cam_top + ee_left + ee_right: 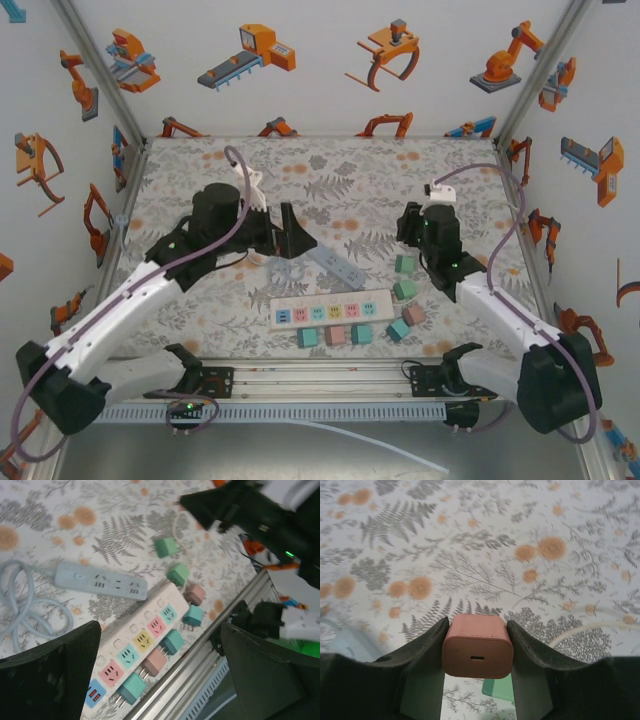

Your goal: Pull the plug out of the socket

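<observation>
1. pink square plastic plug sits pinched in your right gripper, held over the floral cloth.
2. it's apart from the white plastic power strip with coloured sockets.
3. your left gripper has fingers spread wide, holding nothing, near that strip.

There are two power strips, seven loose plugs and one more pink plug, making eight.
</observation>
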Robot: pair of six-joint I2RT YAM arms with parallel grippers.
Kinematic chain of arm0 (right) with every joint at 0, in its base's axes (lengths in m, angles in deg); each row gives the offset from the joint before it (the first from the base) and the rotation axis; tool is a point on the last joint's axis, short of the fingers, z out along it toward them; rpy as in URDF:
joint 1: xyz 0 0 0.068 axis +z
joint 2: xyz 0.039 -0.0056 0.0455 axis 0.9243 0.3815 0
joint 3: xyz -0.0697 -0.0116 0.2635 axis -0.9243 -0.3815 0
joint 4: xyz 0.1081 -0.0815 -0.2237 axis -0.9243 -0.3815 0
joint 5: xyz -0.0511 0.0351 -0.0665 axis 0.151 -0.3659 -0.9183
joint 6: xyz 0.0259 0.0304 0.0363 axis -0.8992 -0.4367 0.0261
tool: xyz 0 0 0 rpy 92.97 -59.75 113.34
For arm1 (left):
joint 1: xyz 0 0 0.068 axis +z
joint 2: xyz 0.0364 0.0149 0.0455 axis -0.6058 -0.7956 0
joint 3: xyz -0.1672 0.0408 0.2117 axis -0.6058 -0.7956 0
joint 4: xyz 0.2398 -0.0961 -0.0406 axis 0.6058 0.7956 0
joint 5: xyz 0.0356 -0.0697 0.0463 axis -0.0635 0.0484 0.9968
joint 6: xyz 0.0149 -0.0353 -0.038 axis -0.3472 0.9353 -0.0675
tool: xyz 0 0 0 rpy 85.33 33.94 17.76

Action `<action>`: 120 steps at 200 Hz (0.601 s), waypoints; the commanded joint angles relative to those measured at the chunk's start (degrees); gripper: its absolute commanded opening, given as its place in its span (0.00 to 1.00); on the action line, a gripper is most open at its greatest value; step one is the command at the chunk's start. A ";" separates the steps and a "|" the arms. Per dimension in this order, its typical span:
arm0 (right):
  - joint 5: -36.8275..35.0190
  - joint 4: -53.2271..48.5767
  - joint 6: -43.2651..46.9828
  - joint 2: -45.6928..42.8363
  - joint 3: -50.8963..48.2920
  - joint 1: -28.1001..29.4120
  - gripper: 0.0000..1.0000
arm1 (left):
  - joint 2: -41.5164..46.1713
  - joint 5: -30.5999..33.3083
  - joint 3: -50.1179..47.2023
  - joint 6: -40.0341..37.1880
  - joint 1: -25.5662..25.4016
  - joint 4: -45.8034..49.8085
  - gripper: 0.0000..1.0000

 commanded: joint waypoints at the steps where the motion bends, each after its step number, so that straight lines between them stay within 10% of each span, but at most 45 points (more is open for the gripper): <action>1: 2.90 5.87 -3.60 4.87 -0.73 -2.61 0.06 | 5.55 -4.31 -3.54 -8.07 -1.45 -0.49 0.97; 120: 9.59 17.84 -2.36 30.18 3.58 -4.84 0.20 | 17.44 -1.82 -11.42 -14.14 -2.28 3.30 0.97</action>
